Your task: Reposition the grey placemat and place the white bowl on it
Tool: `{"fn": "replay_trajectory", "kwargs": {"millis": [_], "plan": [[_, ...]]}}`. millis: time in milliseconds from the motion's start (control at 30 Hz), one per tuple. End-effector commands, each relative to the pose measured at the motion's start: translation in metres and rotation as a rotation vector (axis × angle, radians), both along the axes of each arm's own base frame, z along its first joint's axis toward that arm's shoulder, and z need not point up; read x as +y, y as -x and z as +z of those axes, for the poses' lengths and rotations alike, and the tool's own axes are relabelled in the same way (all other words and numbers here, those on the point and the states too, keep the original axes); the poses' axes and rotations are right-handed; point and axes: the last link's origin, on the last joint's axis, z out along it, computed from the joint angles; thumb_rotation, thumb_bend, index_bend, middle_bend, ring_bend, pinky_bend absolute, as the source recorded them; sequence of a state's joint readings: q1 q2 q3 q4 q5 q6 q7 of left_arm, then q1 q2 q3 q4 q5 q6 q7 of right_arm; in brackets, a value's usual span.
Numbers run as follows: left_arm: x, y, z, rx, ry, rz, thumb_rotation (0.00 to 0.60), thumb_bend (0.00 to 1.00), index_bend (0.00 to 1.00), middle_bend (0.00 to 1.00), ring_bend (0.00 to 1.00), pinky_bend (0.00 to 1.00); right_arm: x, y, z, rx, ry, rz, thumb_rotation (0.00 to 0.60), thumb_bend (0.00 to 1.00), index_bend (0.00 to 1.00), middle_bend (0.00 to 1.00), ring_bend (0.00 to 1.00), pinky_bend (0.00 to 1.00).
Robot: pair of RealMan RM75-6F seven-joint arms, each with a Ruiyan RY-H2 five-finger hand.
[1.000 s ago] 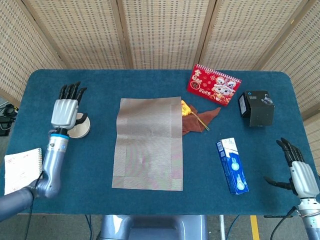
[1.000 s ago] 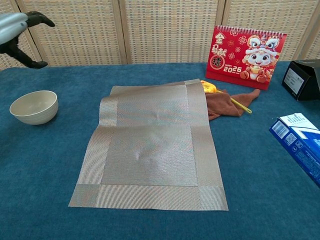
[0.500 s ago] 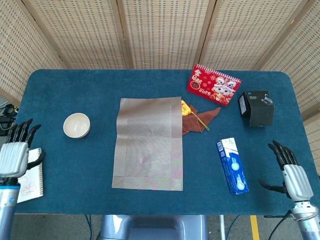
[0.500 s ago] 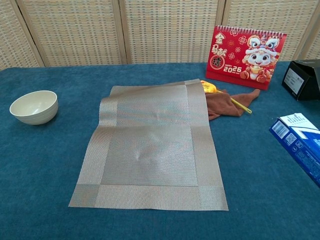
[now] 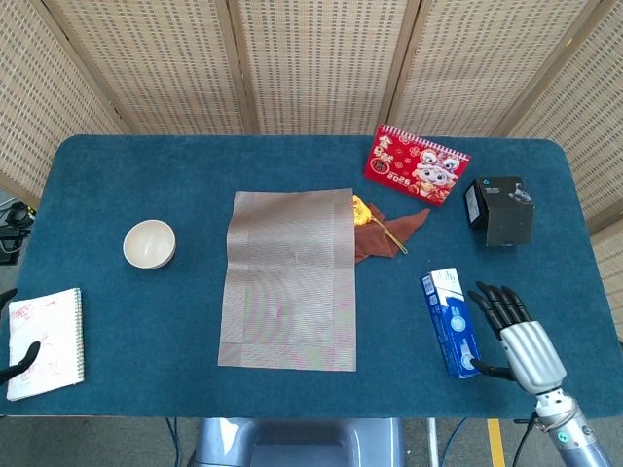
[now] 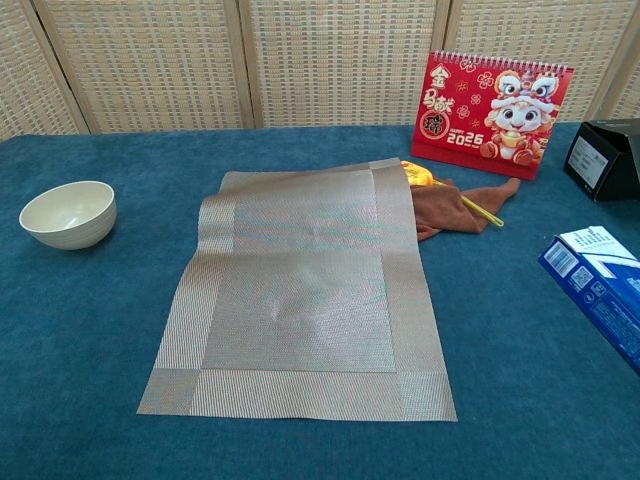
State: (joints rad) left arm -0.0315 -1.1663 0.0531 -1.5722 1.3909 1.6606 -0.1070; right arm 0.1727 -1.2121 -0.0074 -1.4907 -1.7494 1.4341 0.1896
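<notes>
Head view: placemat (image 5: 289,280) left of right robot hand (image 5: 518,336).

left robot hand (image 5: 19,358) withdrawn to table's left edge, right robot hand (image 5: 516,336) nearer blue box (image 5: 452,322)

1. Placemat (image 5: 289,280) lies mid-table (image 5: 195,165); its far right corner rests on the cloth (image 5: 389,233).
2. Bowl (image 5: 149,243) sits left of the placemat, apart from it.
3. Notebook (image 5: 46,342) lies at the near left edge, nearer than the bowl.
4. Calendar (image 5: 416,164) stands behind the cloth.
5. Box (image 5: 503,210) is right of the calendar.
6. Carton (image 5: 451,322) lies right of the placemat; right hand (image 5: 516,339) just beside its near end.
</notes>
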Motion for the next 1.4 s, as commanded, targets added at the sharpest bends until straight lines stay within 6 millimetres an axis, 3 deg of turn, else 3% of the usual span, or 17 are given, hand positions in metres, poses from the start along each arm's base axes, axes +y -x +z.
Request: {"fn": "replay_trajectory", "kwargs": {"millis": [33,367,667,933,1400], "plan": [[-0.003,0.003,0.002,-0.007,-0.014,0.0,0.6,0.29,0.13,0.0,0.0,0.0,-0.003,-0.016,-0.019,0.037,-0.072,0.089,0.6,0.07,0.04,0.0,0.0,0.0],[-0.002,0.01,0.013,-0.037,-0.052,0.028,0.6,0.29,0.13,0.0,0.0,0.0,-0.011,-0.057,-0.074,-0.003,-0.262,0.247,0.6,0.07,0.13,0.0,0.0,0.0],[-0.002,0.013,0.022,-0.05,-0.085,0.039,0.6,0.29,0.13,0.0,0.0,0.0,-0.009,-0.087,-0.126,-0.05,-0.265,0.309,0.6,0.09,0.23,0.0,0.0,0.0],[-0.002,0.015,0.024,-0.068,-0.087,0.051,0.6,0.29,0.13,0.0,0.0,0.0,-0.018,-0.088,-0.159,-0.057,-0.208,0.301,0.6,0.16,0.28,0.0,0.0,0.0],[0.0,0.017,0.023,-0.081,-0.081,0.055,0.6,0.29,0.14,0.0,0.0,0.0,-0.022,-0.085,-0.183,-0.087,-0.207,0.239,0.6,0.18,0.25,0.0,0.0,0.0]]}}
